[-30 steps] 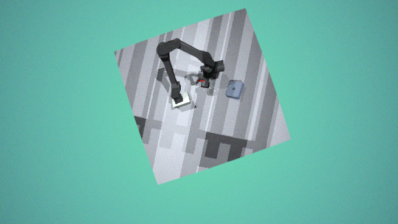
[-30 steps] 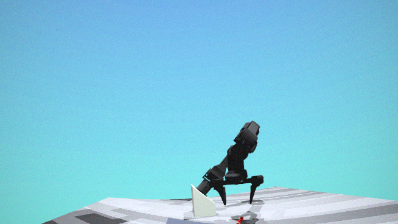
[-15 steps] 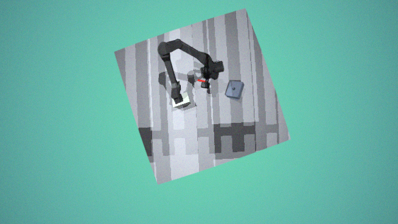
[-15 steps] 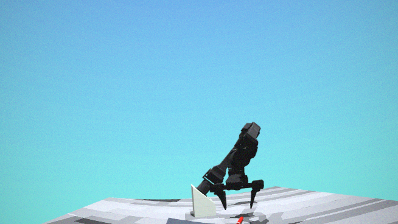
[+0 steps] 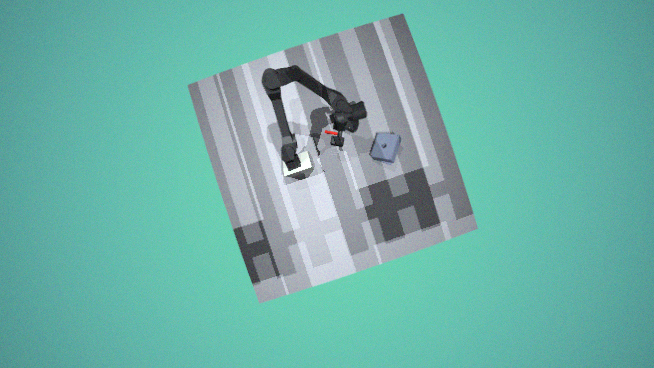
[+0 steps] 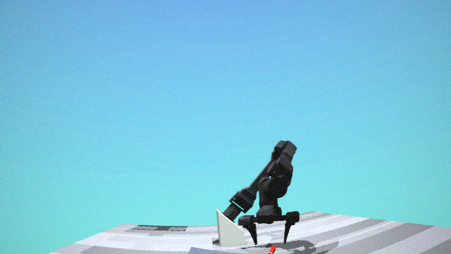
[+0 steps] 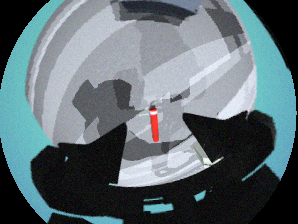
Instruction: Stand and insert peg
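Note:
A red peg (image 5: 330,132) (image 6: 272,250) (image 7: 155,131) lies flat on the table, its white band near the end farther from the fingers' base in the wrist view. My gripper (image 6: 271,243) (image 7: 154,120) is wide open and empty, pointing down above the peg; in the wrist view the peg shows between the two fingertips, lower down on the table. In the top view the gripper partly covers the peg's banded end. The blue-grey sloped panel (image 5: 392,154) (image 6: 207,250) stands to the right of the peg in the top view, with one dark hole (image 5: 384,145) in its face. The hole is not visible in the other views.
A pale wedge-shaped block (image 5: 305,161) (image 6: 232,235) stands at the arm's base. The striped table (image 5: 425,120) has its edges well outside the arm, peg and panel. The arm's shadow falls around the peg.

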### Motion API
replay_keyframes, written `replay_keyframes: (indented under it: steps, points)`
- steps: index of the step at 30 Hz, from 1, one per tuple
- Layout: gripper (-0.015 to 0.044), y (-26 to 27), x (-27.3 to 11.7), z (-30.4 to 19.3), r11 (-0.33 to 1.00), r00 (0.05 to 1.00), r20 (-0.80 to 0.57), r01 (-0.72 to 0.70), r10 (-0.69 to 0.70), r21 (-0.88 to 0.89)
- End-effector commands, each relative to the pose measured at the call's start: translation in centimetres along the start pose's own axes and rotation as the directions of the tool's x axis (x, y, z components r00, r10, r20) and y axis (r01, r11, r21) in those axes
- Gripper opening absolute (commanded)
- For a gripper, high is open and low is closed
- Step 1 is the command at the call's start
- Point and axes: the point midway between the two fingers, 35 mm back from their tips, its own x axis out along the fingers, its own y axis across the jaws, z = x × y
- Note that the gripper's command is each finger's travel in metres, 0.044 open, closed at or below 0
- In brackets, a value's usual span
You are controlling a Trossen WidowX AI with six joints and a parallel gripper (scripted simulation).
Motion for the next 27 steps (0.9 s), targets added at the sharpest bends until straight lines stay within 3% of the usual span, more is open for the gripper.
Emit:
replay_keyframes:
  steps: [1,21,27]
  points:
    - [0.0440,-0.3,0.8,-0.2,1.000,1.000,-0.013,0.000,0.000,0.015]
    - [0.0440,-0.2,3.7,-0.6,1.000,1.000,-0.016,-0.005,0.005,0.015]
    - [0.0282,-0.2,3.7,-0.6,1.000,1.000,-0.016,-0.005,0.005,0.015]
